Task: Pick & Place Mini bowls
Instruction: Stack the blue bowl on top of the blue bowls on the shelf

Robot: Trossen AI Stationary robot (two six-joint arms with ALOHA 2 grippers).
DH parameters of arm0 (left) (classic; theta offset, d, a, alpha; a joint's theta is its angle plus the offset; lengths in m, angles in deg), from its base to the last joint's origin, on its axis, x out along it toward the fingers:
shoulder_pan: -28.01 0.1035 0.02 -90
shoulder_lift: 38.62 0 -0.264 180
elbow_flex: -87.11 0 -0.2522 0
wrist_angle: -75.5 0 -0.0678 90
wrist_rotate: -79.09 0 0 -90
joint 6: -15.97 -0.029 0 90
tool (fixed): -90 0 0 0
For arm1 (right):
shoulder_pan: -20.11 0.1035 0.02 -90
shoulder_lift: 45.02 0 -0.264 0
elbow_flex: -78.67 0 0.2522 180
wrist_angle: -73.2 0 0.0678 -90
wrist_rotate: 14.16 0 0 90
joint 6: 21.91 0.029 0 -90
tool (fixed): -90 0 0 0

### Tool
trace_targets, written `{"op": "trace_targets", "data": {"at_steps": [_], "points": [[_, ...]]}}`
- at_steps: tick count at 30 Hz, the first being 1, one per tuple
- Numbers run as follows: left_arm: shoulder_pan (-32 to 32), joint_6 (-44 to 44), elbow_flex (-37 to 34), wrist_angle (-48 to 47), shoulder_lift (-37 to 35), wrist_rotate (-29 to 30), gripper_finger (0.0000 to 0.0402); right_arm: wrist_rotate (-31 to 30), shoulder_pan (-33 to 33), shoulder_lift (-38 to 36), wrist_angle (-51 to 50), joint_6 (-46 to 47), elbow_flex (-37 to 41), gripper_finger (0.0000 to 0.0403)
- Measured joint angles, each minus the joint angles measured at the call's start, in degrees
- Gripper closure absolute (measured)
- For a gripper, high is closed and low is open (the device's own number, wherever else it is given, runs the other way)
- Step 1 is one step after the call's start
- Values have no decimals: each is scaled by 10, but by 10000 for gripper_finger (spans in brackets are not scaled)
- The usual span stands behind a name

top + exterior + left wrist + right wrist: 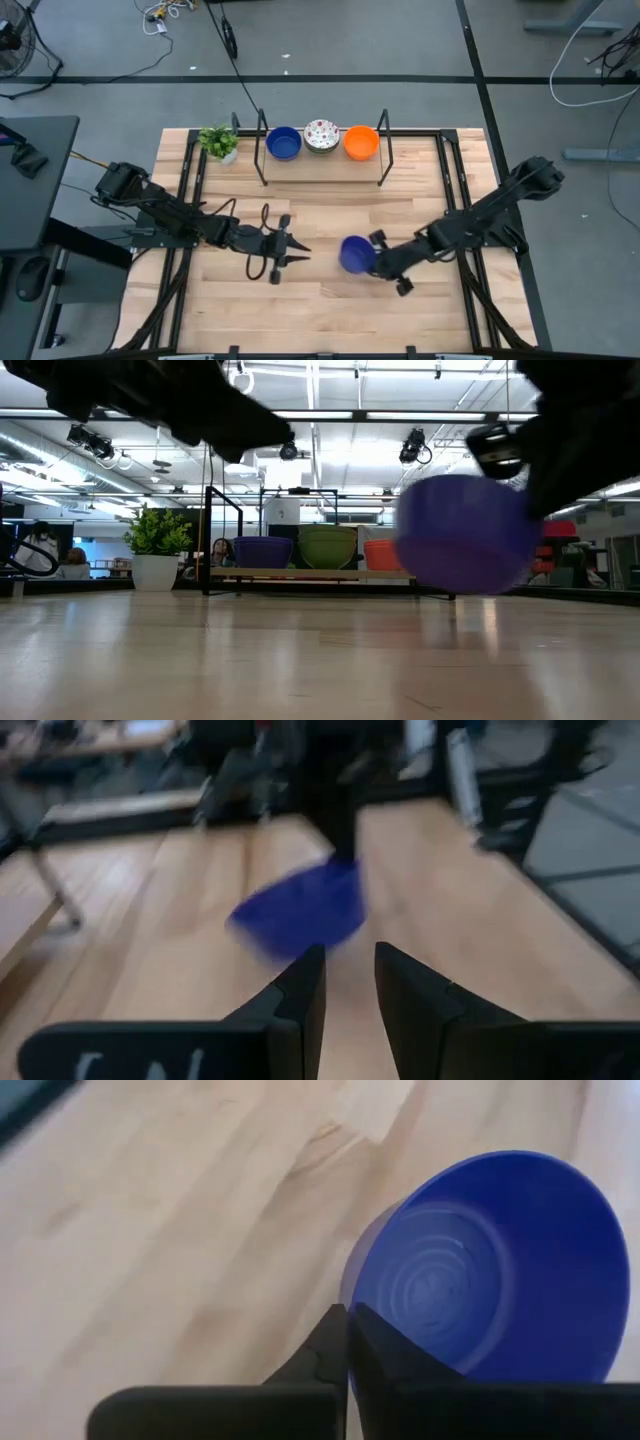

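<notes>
A solid blue mini bowl [353,253] is in my right gripper [376,257], near the middle of the table; my right gripper is shut on it. The low view shows this bowl [465,547] off the table. My left gripper [288,246] is open and holds nothing, a little to the bowl's left; its wrist view shows the blue bowl [300,910] ahead of the fingers. A blue bowl [284,143], a white red-speckled bowl [321,135] and an orange bowl [361,142] rest on a low shelf at the far edge. My right gripper [348,1342] pinches the blue bowl's rim [352,1295] on the side toward the arm, one finger inside the bowl and one outside its wall. The fingers come from the table's right. The bowl is lifted clear of the table and tilted, its opening toward the arm.
A small green potted plant [219,142] stands at the far left, beside the shelf's black frame [382,150]. Black rails run along both sides of the table. Bare wood lies between the shelf and the grippers and along the near edge.
</notes>
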Motion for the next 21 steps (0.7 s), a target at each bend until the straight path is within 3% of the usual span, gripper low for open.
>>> {"op": "trace_targets", "data": {"at_steps": [4,8,16,21], "points": [[0,-62,1,54,0,-24,307,2,-29,45,42,-101,-17,394],[8,-93,31,26,16,-66,287,2,-45,90,45,-175,-62,396],[33,-116,169,-249,87,-102,190,0,-69,150,-21,-230,-139,397],[41,-158,230,-333,113,-97,175,0,-79,163,-26,-236,-143,398]]}}
